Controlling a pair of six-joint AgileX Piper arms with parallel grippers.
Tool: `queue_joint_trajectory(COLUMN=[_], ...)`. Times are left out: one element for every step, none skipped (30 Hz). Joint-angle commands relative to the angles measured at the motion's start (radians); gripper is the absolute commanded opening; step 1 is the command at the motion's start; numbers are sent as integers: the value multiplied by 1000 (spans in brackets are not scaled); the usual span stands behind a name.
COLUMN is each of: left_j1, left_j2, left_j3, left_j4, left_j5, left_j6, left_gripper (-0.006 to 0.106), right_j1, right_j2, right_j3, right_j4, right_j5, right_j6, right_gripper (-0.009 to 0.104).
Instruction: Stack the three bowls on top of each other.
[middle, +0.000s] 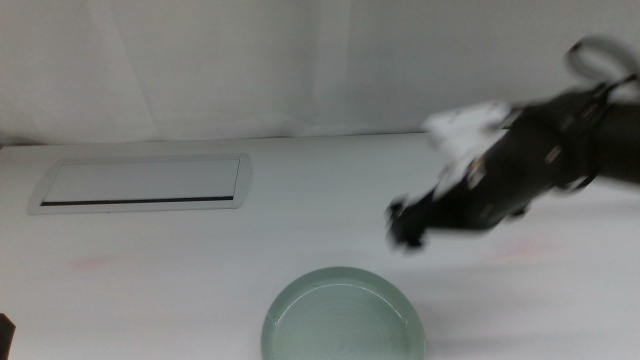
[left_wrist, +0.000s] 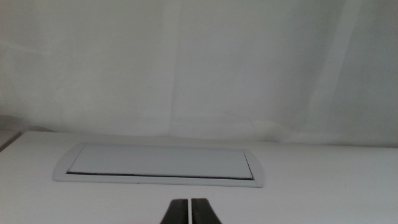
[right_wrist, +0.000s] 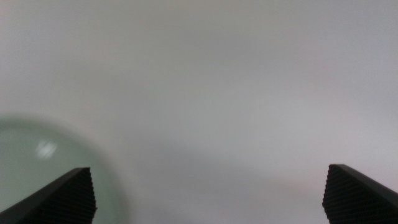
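A pale mint green bowl (middle: 343, 318) sits at the table's front edge in the middle view, partly cut off by the picture's bottom. It shows blurred in the right wrist view as the green bowl (right_wrist: 37, 165) beside one jaw. My right gripper (middle: 405, 233) hangs above the table just right of and behind the bowl, motion-blurred. Its jaws stand wide apart, so the right gripper (right_wrist: 208, 169) is open with nothing between them. My left gripper (left_wrist: 189, 210) is shut and empty, facing the far side of the table. No other bowl can be made out.
A flat white rectangular panel (middle: 140, 183) with a dark slot lies at the back left, and the left wrist view shows the same panel (left_wrist: 158, 163). A white curtain hangs behind the table. A dark sliver (middle: 4, 336) sits at the lower left edge.
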Motion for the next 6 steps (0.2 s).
queue_joint_trajectory(left_j1=[1, 1, 1, 1, 1, 1], left_j2=[-5, -5, -5, -5, -5, -5], left_j3=[39, 39, 39, 39, 39, 39], left_j4=[-2, -2, -2, -2, -2, -2], left_j5=[-10, -10, -10, -10, -10, -10], left_j6=[-5, -5, -5, -5, -5, -5], left_gripper=[-3, -3, -3, -3, -3, -3], right_j1=[-94, -154, -195, -236, -287, -337], right_j2=[-38, -50, -62, -73, -88, -107], right_j3=[-56, -78, -98, -113, -123, -126], right_j4=[-80, -100, -124, -146, -174, -201], right_j5=[39, 54, 67, 76, 81, 82], right_j6=[10, 8, 5, 5, 5, 5], right_gripper=[103, 103, 103, 103, 102, 102])
